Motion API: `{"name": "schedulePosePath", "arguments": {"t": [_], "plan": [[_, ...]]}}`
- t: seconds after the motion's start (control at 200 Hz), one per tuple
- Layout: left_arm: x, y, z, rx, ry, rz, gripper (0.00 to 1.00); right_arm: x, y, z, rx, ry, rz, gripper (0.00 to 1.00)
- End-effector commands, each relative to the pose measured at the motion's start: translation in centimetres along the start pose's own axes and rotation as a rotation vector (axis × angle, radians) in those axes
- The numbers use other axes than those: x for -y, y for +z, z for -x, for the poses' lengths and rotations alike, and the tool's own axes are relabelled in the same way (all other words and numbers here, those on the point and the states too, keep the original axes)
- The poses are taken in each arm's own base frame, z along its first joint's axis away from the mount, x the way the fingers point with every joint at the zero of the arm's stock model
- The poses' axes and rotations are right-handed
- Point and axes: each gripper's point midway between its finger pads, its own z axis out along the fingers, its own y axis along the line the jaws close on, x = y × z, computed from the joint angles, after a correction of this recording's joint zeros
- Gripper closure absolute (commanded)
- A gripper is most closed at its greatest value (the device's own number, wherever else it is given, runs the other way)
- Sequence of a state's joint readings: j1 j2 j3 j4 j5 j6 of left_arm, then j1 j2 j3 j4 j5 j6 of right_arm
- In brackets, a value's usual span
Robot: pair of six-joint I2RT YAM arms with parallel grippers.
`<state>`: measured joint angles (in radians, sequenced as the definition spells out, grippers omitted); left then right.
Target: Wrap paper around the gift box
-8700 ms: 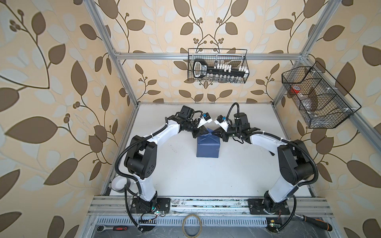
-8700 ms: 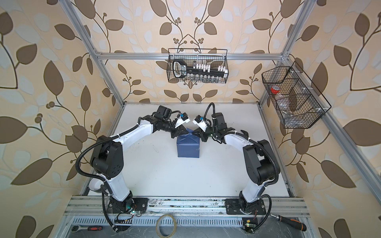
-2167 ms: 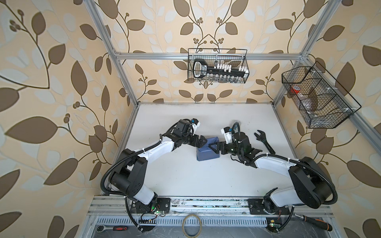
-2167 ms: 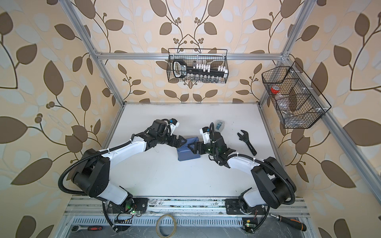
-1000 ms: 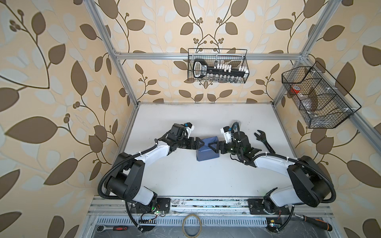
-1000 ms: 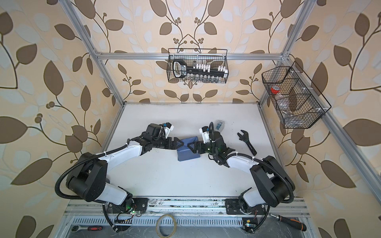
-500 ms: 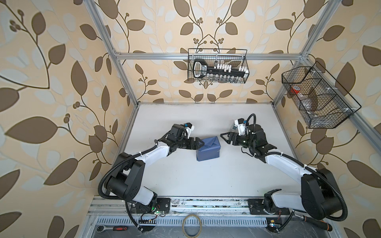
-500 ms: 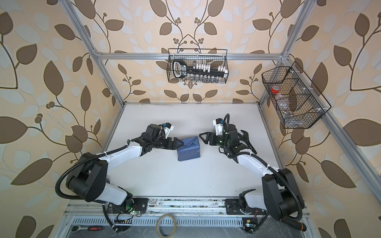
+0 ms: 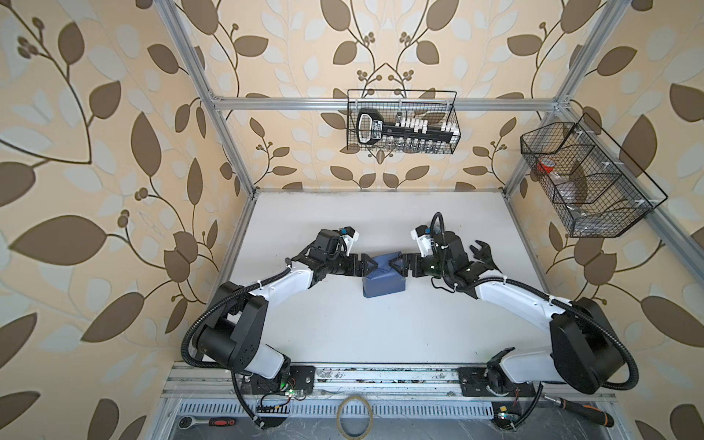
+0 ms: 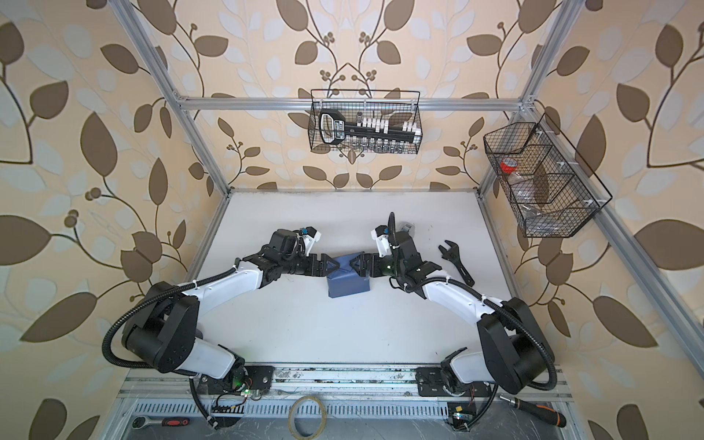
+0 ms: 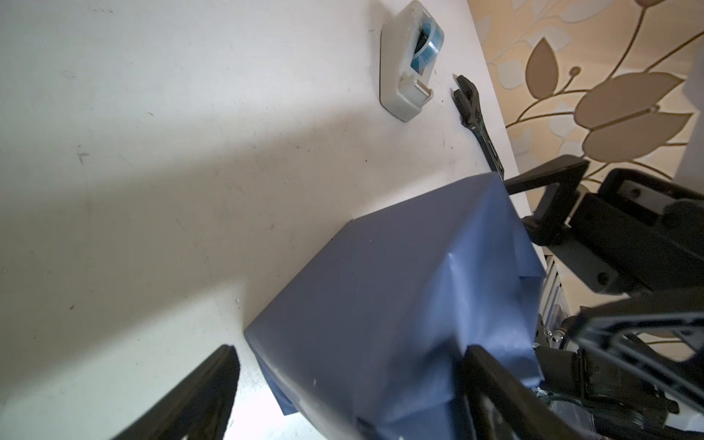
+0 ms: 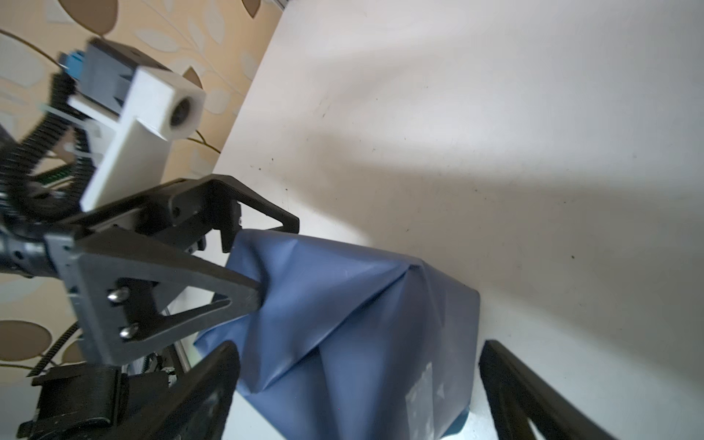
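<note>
Two grippers: both are reaching in low over the table (image 9: 381,335), facing each other across one blue parcel.
Paper (image 9: 383,282): slate-blue side out, it is lying folded around the whole parcel in the middle of the table, well apart from every edge. Creased triangular folds are showing at both ends.
Gift box: it is sitting inside that paper, and none of its own surface is showing.
Left gripper (image 9: 370,264): its jaws are standing wide apart at the parcel's end toward the table's left edge, gripping it. In the right wrist view one fingertip (image 12: 251,297) is pressing against the folded end flap, while the other is hanging just past the parcel's far corner.
Right gripper (image 9: 393,265): its jaws are also gaping wide, straddling the opposite end. I cannot tell whether its fingers are touching the paper.
Tape patch (image 12: 423,384): a clear strip is sticking to the paper on the end nearest the right gripper.
Tape dispenser (image 11: 407,64): it is lying toward the table's back right corner, well apart from the parcel.
Wrench (image 9: 483,255): it is lying near the table's right edge, just beside the right arm.
Wire baskets (image 9: 404,122): one is hanging on the back rail, another (image 9: 586,183) on the right rail — both above the table.
</note>
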<state>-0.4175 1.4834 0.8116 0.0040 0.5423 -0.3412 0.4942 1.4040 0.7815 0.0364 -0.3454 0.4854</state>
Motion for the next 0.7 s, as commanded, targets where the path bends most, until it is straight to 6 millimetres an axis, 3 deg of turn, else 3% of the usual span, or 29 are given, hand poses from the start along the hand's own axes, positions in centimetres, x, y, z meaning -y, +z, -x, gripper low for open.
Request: {"name": "schedulePosePath", "arguments": {"t": [0.0, 0.435, 0.695], "plan": [[-2.6, 0.1, -2.3, -0.063, -0.036, 0.105, 0.08, 0.1, 0.7, -0.3, -0.023, -0.034, -0.041, 0.0], [-2.3, 0.0, -1.6, -0.048, -0.037, 0.103, 0.07, 2.0, 1.8, -4.7, -0.108, -0.055, -0.106, 0.0], [1.5, -0.8, 1.0, 0.02, -0.066, -0.047, 0.02, 3.2, 2.3, -6.1, -0.124, -0.049, -0.121, 0.01]]}}
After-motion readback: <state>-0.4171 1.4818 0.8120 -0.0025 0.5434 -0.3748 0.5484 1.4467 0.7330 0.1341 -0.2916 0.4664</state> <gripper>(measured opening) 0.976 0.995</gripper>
